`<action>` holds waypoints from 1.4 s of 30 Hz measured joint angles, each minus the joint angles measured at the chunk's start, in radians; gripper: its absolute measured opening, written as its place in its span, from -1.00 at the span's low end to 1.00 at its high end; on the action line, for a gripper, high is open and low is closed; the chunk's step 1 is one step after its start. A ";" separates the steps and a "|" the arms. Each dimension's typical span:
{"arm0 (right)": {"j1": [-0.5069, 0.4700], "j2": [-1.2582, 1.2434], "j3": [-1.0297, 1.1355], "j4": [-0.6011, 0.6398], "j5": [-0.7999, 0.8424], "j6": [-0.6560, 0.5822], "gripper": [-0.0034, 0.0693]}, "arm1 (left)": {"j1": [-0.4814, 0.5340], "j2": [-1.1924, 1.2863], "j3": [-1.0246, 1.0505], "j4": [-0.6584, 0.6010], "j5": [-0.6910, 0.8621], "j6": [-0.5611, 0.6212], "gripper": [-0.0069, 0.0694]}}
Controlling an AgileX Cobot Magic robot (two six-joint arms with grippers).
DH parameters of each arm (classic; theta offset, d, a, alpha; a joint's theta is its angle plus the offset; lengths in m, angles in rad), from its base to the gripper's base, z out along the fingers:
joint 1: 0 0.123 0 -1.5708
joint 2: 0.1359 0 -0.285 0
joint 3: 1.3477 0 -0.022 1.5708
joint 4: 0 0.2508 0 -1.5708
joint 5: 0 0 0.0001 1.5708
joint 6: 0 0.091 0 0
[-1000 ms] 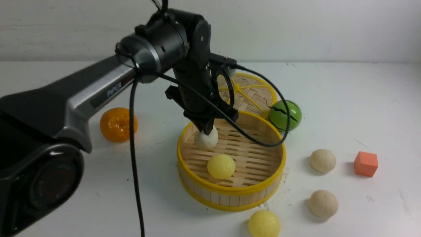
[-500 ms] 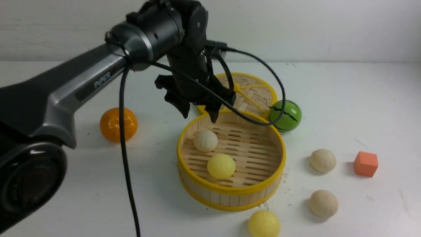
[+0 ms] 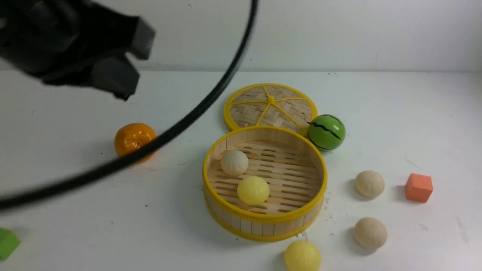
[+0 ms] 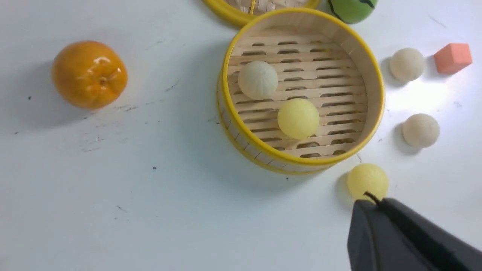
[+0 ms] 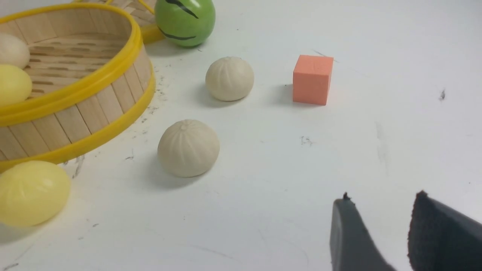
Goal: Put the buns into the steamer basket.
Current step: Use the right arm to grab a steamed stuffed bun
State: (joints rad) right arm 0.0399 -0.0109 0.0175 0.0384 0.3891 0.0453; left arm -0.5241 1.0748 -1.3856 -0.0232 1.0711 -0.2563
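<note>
The steamer basket (image 3: 263, 226) stands mid-table and holds one cream bun (image 3: 234, 162) and one yellow bun (image 3: 253, 190). Outside it, to its right, lie two cream buns (image 3: 369, 183) (image 3: 370, 232), and a yellow bun (image 3: 302, 256) lies at its front. My left gripper (image 4: 372, 203) is high above the table with its jaws together and empty; in the front view it is a dark blur (image 3: 113, 75) at the upper left. My right gripper (image 5: 382, 199) is open and empty, low over the table, right of the loose buns (image 5: 188, 147).
The flat woven lid (image 3: 270, 107) lies behind the basket, and a green striped ball (image 3: 326, 132) touches it. An orange fruit (image 3: 134, 139) sits left of the basket. An orange cube (image 3: 418, 187) is at the right. A green block (image 3: 7, 242) is at the front left. A black cable (image 3: 211, 98) swings across the view.
My left gripper let go of the cream bun in the basket, then rose and pulled back to the upper left. The bun stays beside the yellow one.
</note>
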 joint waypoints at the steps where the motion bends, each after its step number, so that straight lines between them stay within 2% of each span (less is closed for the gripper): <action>1: 0.000 0.000 0.000 0.000 0.000 0.000 -0.24 | 0.000 0.000 0.021 0.000 -0.015 0.000 -0.85; 4: 0.000 0.000 0.000 0.000 0.000 0.000 -0.24 | 0.000 -0.371 0.438 -0.027 -0.326 0.011 -0.85; 5: 0.000 0.000 0.000 0.000 0.000 0.000 -0.24 | 0.000 -0.389 0.438 -0.027 -0.342 0.014 -0.85; 6: 0.000 0.000 0.000 0.000 0.000 0.000 -0.24 | 0.000 -0.511 0.598 -0.050 -0.464 0.034 -0.85; 7: 0.000 0.000 0.000 0.000 0.000 0.000 -0.24 | 0.000 -0.572 0.684 -0.060 -0.509 0.046 -0.85; 11: 0.000 0.000 0.000 0.000 0.000 0.000 -0.24 | 0.000 -0.648 0.843 -0.076 -0.606 0.068 -0.85; 16: 0.000 0.000 0.000 0.002 -0.002 0.000 -0.24 | 0.000 -0.806 1.033 -0.094 -0.800 0.072 -0.85; 20: 0.000 0.000 0.002 0.081 -0.018 0.039 -0.24 | 0.000 -0.916 1.134 -0.095 -0.845 0.072 -0.85; 22: 0.000 0.000 0.009 0.185 -0.045 0.096 -0.24 | 0.000 -0.960 1.201 -0.094 -0.889 0.072 -0.85; 26: 0.000 0.000 0.010 0.307 -0.122 0.130 -0.24 | 0.000 -0.969 1.245 -0.094 -0.974 0.072 -0.85; 28: 0.000 0.000 0.010 0.336 -0.147 0.132 -0.24 | 0.000 -0.969 1.245 -0.094 -0.979 0.072 -0.85; 35: 0.000 0.000 0.010 0.552 -0.320 0.150 -0.24 | 0.000 -0.969 1.246 -0.094 -0.903 0.072 -0.85; 40: 0.000 0.039 -0.101 0.599 -0.131 0.129 -0.27 | 0.000 -0.969 1.246 -0.094 -0.850 0.072 -0.85; 42: 0.000 0.172 -0.264 0.589 0.056 0.020 -0.31 | 0.000 -0.969 1.246 -0.094 -0.842 0.072 -0.85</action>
State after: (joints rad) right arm 0.0399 0.1613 -0.2461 0.6273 0.4452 0.0657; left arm -0.5241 0.1056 -0.1396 -0.1169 0.2296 -0.1841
